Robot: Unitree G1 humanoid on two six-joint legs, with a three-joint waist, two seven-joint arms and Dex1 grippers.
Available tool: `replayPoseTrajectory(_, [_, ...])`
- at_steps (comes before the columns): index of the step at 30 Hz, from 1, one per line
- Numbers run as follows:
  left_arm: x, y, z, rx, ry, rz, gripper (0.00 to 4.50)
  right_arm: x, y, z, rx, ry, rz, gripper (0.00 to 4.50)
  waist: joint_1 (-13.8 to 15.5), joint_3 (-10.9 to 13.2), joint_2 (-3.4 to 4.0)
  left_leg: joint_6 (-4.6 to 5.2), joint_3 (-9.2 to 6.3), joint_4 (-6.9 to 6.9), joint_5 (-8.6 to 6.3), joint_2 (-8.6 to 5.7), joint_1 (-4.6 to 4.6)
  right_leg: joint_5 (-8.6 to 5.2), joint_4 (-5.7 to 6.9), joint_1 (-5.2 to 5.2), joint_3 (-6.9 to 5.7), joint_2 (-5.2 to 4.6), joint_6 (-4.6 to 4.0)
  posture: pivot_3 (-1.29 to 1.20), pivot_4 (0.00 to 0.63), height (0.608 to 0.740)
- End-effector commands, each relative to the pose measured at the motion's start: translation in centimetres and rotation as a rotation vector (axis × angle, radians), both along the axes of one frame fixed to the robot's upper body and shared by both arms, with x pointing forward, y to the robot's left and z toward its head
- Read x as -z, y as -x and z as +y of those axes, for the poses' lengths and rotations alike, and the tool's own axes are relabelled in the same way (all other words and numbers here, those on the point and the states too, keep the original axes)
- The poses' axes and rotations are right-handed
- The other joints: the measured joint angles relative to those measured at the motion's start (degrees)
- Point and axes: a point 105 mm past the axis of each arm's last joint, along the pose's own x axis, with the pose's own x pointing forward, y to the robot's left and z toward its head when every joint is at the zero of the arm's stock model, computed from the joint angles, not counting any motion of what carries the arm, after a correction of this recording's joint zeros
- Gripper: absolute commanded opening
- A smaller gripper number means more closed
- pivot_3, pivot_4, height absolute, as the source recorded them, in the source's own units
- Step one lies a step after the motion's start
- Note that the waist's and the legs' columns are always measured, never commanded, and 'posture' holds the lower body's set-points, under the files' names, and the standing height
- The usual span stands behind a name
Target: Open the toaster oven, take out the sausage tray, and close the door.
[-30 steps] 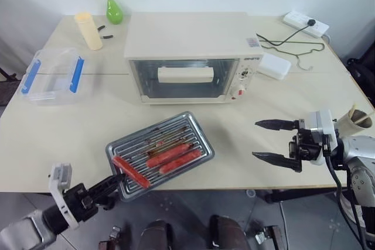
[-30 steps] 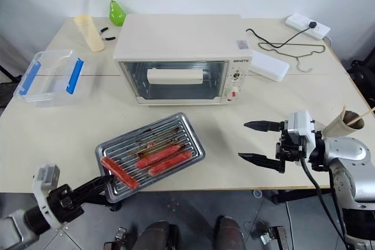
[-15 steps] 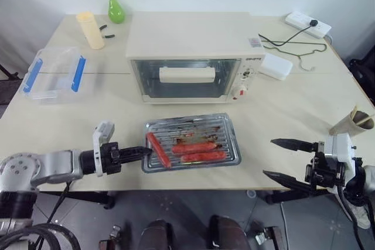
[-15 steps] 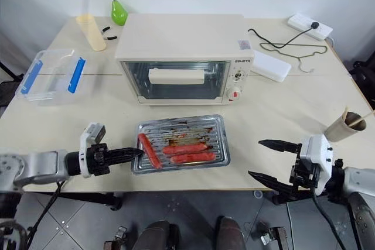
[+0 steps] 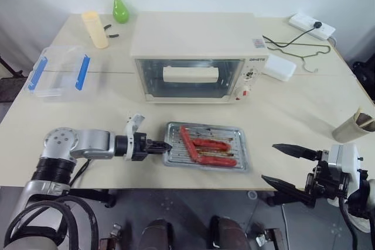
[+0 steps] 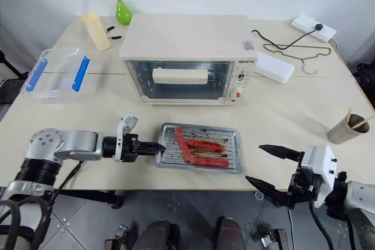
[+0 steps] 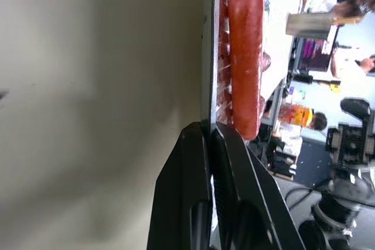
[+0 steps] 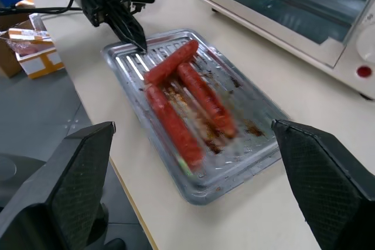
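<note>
The shallow shiny metal sausage tray (image 5: 206, 154), clamped by the left gripper (image 5: 164, 147), has slid right onto the cream table (image 5: 88, 115); the right gripper (image 5: 286, 165) gapes.

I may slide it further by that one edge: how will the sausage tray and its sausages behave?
The tray looks like thin shiny metal: probably light, stiff, and easy to slide on the smooth table. The left gripper pinches only one rim, so it may pivot. The sausages lie loose on the rack and could roll.

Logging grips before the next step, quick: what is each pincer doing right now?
Left pincer: shut on the rim of the shallow shiny metal sausage tray.
Right pincer: open, holding nothing.
</note>
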Motion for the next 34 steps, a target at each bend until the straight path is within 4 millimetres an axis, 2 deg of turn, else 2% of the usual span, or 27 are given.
replayPoseTrajectory(1, [-1.3, -0.7, 0.0, -0.034, -0.005, -0.06, 0.81, -0.7, 0.2, 0.4, -0.009, -0.007, -0.035, 4.5, -0.02, 0.0, 0.0, 0.0, -0.01, 0.03, 0.0, 0.0, 0.0, 0.0, 0.0, 0.01, 0.01, 0.0, 0.0, 0.0, 0.15, 0.74])
replayPoseTrajectory(4, [-1.4, -0.9, 0.5, -0.061, -0.025, -0.073, 1.71, -0.8, 0.0, 0.3, -0.008, -0.007, -0.038, 4.5, -0.06, 0.0, 0.0, 0.0, 0.01, 0.03, 0.0, 0.0, 0.0, 0.0, 0.0, 0.01, 0.02, 0.0, 0.0, 0.0, 0.15, 0.74])
replayPoseTrajectory(9, [-2.0, 1.8, 3.6, -0.01, -0.122, -0.146, 3.21, -0.6, -0.2, 0.1, -0.026, 0.011, -0.037, 4.5, -0.58, 0.0, 0.0, -0.04, 0.01, -0.07, 0.01, 0.03, 0.08, 0.0, 0.06, -0.03, 0.02, 0.04, 0.0, 0.0, 0.15, 0.74])
replayPoseTrajectory(13, [-5.0, 2.8, 7.2, -0.014, -0.221, -0.34, 4.44, -1.0, -0.8, -0.5, -0.023, 0.005, -0.042, 4.5, -0.58, 0.0, 0.0, -0.09, 0.06, -0.1, 0.04, 0.03, 0.07, -0.01, 0.0, -0.06, 0.02, 0.09, -0.01, 0.0, 0.15, 0.74])
replayPoseTrajectory(16, [-8.2, 3.4, 10.1, 0.0, -0.266, -0.672, 4.47, -1.2, -1.2, -1.0, -0.036, 0.003, -0.028, 4.5, -0.56, -0.01, 0.02, -0.1, 0.35, -0.19, 0.03, 0.03, 0.03, -0.04, -0.06, -0.18, 0.02, 0.1, -0.06, 0.0, 0.15, 0.74])
replayPoseTrajectory(18, [-8.9, 4.6, 11.3, 0.121, -0.307, -0.846, 4.47, -1.4, -1.3, -1.3, -0.044, 0.003, -0.019, 4.5, -0.39, -0.01, 0.05, -0.13, 0.91, -0.37, 0.02, 0.04, 0.05, -0.05, -0.14, -0.34, 0.0, 0.09, -0.09, 0.0, 0.15, 0.74])
replayPoseTrajectory(20, [-8.8, 5.4, 12.4, 0.199, -0.358, -0.927, 4.47, -1.5, -1.4, -1.5, -0.059, 0.01, -0.023, 4.5, -0.1, -0.02, 0.09, -0.17, 1.12, -0.57, 0.04, 0.05, 0.01, -0.07, -0.23, -0.52, -0.01, 0.08, -0.12, 0.0, 0.15, 0.74])
replayPoseTrajectory(24, [-8.2, 6.2, 15.3, 0.231, -0.476, -1.133, 4.47, -2.3, -2.3, -1.5, -0.095, 0.04, -0.068, 4.5, -0.25, -0.01, 0.06, -0.19, 1.3, -0.68, 0.05, 0.11, -0.09, -0.07, -0.21, -0.77, 0.02, 0.09, -0.12, 0.0, 0.15, 0.74])
replayPoseTrajectory(28, [-4.4, 7.2, 17.7, 0.341, -0.685, -1.209, 4.47, -2.2, -2.9, -0.5, -0.162, 0.058, -0.084, 4.5, -0.8, -0.01, 0.04, -0.19, 1.43, -0.68, 0.05, 0.2, -0.07, -0.06, -0.12, -0.87, 0.05, 0.08, -0.1, 0.0, 0.15, 0.74])
replayPoseTrajectory(30, [-3.9, 7.3, 17.8, 0.332, -0.698, -1.279, 4.47, -1.9, -3.4, -0.4, -0.167, 0.081, -0.105, 4.5, -0.87, 0.0, 0.01, -0.18, 1.47, -0.69, 0.05, 0.21, -0.08, -0.06, -0.09, -0.91, 0.04, 0.07, -0.1, 0.0, 0.15, 0.74])
replayPoseTrajectory(34, [-3.7, 6.9, 17.2, 0.259, -0.672, -1.314, 4.47, -2.0, -4.2, -0.3, -0.163, 0.079, -0.135, 4.5, -0.42, 0.01, -0.08, -0.08, 1.48, -0.58, 0.01, 0.21, -0.11, -0.02, 0.02, -0.93, 0.01, -0.04, -0.04, 0.0, 0.15, 0.74])
